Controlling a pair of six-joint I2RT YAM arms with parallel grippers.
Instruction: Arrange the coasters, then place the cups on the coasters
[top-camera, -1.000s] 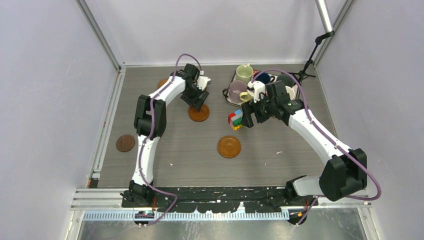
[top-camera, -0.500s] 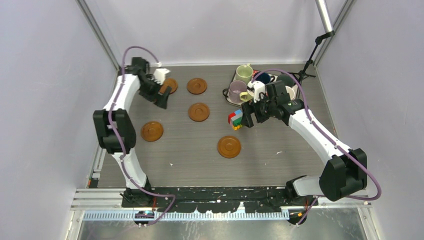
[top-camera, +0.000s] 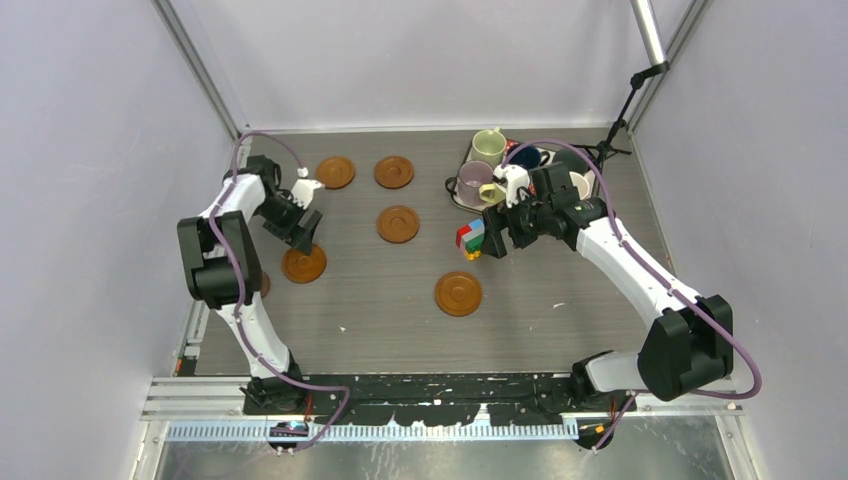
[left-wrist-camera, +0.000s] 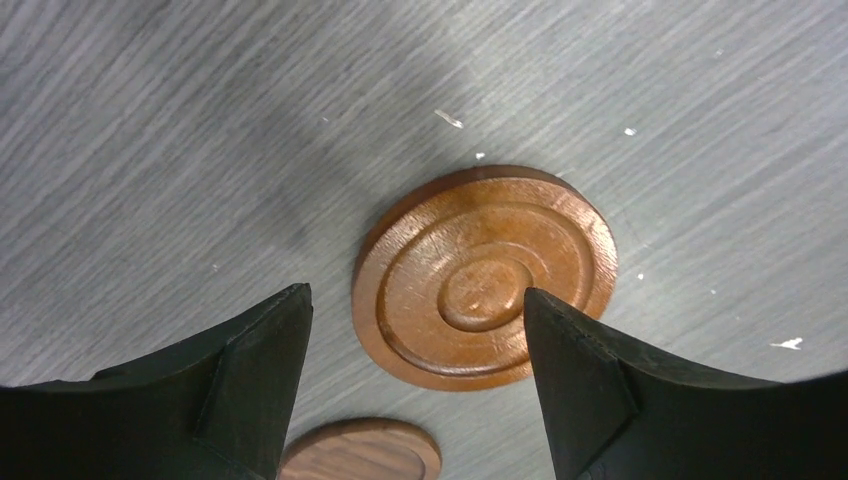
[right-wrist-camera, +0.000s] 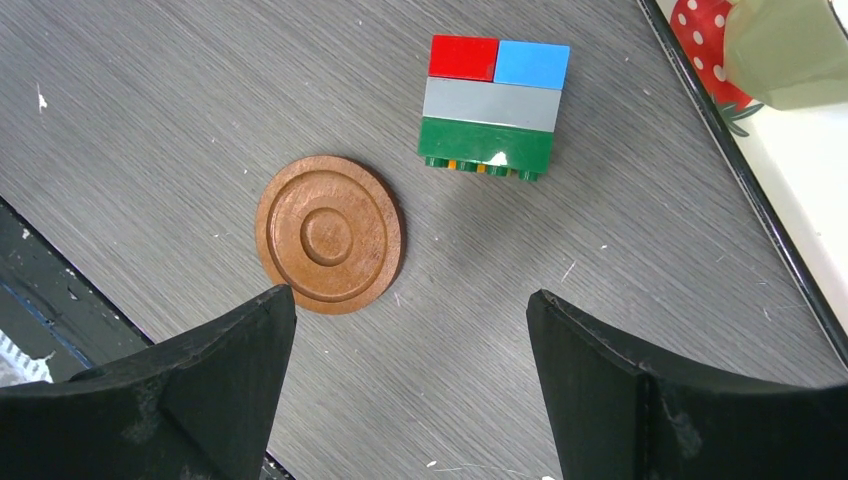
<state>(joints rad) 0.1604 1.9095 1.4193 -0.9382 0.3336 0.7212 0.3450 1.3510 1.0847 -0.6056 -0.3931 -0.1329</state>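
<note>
Five brown coasters lie on the table: two at the back (top-camera: 335, 171) (top-camera: 394, 171), one in the middle (top-camera: 398, 223), one at the left (top-camera: 303, 264) and one nearer the front (top-camera: 458, 294). A darker coaster (top-camera: 262, 285) peeks out from behind the left arm. My left gripper (top-camera: 305, 236) hangs open just above the left coaster (left-wrist-camera: 485, 275), touching nothing, and the dark coaster (left-wrist-camera: 360, 452) shows below it. The cups stand crowded on the tray: light green (top-camera: 488, 145), mauve (top-camera: 475, 180) and dark blue (top-camera: 527, 157) show, the others are partly hidden by my right arm. My right gripper (top-camera: 495, 235) is open over bare table (right-wrist-camera: 410, 295).
The white strawberry-print tray (right-wrist-camera: 800, 200) sits at the back right. A multicoloured block toy (top-camera: 471, 238) stands just left of my right gripper. A thin black tripod stand (top-camera: 618, 125) rises in the back right corner. Walls close in the table's left, back and right.
My left arm swung from the middle coaster to the back left, then came forward over the left coaster. The right arm has not moved.
</note>
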